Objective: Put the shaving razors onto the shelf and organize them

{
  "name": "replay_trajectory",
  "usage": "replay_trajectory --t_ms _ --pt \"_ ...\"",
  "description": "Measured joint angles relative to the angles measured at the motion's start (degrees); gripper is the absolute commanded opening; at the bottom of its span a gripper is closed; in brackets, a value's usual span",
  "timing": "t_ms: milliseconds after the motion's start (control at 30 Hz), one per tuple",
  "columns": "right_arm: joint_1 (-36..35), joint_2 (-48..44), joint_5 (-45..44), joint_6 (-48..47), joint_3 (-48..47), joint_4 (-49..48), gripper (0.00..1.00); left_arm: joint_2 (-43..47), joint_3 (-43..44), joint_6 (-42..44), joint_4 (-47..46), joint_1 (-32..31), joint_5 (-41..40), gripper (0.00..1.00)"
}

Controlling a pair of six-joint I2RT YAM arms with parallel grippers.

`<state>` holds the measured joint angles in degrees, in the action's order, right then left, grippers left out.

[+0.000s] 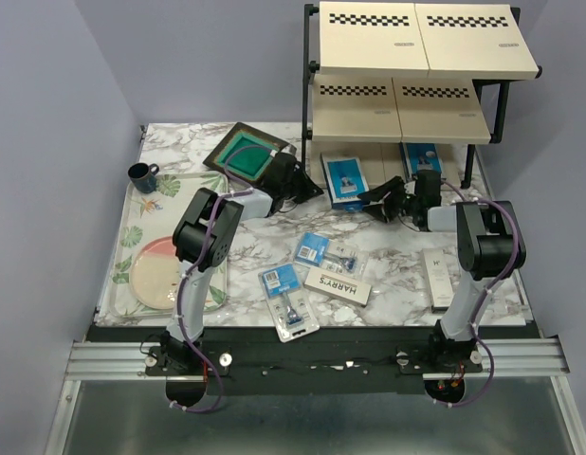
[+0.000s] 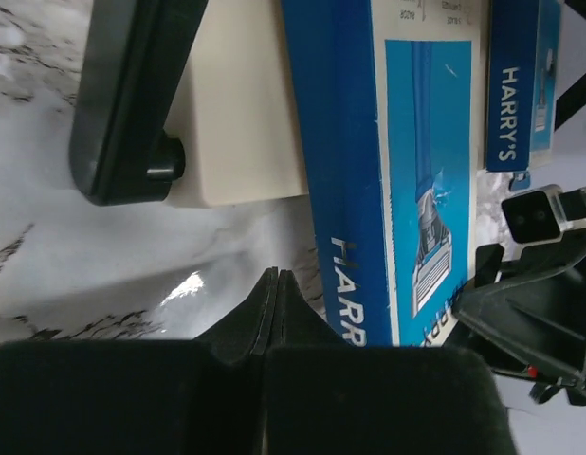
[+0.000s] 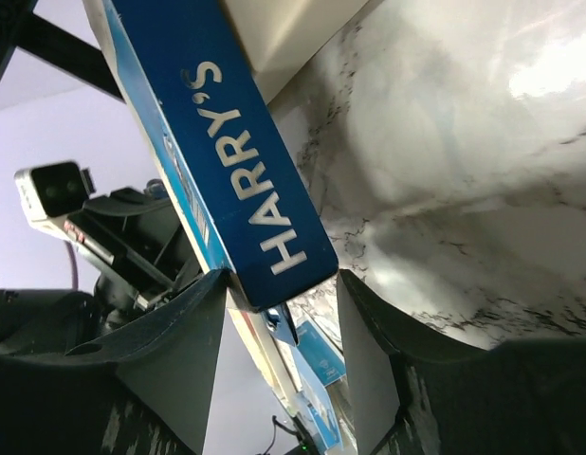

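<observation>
Left gripper (image 2: pixel 276 277): black fingers pressed together with nothing between them, tips low over the white marbled table top (image 1: pixel 407 254), just beside the long edge of the dark-blue flat HARRY'S razor box (image 1: pixel 345 180) and apart from it.

Right gripper (image 3: pixel 282 280): fingers spread wide, astride one corner of the same box. Contact with the box cannot be confirmed.

That box lies flat at centre frame in the overhead view, at the foot of the black-framed, beige-boarded shelf (image 1: pixel 407 100). In the left wrist view its far end overlaps the lowest beige board. The second dark-blue box (image 1: pixel 421 156) lies to its right, under the front edge of the board above.

Small clear blister packs with light-blue cards (image 1: pixel 312 248) lie loose at lower centre. One long white HARRY'S box (image 1: pixel 338 284) sits tilted just right of them; the other white box (image 1: pixel 440 278) lies lengthwise at lower right, beside the right arm.

At upper centre-left, the dark square frame with green centre (image 1: pixel 246 152) sits on the table. The floral-printed tray (image 1: pixel 170 185) at left carries a dark mug (image 1: pixel 141 174) and a pink plate (image 1: pixel 160 275)
</observation>
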<state>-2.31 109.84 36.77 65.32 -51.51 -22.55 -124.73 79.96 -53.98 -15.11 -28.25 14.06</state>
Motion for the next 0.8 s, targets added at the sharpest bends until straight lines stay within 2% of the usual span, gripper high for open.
replay_trajectory --t_ms 400,600,800 --pt "-2.43 1.29 -0.13 -1.07 -2.78 1.9 0.57 -5.57 6.21 -5.79 -2.34 0.39 1.2 0.0" --pt "-2.51 1.36 -0.28 -2.51 -4.48 3.45 0.58 -5.44 4.96 -6.54 -2.1 0.42 1.16 0.0" --pt "-2.62 0.74 -0.15 -6.6 -5.95 7.15 0.63 -2.4 0.61 -6.03 2.54 0.76 -0.57 0.0"
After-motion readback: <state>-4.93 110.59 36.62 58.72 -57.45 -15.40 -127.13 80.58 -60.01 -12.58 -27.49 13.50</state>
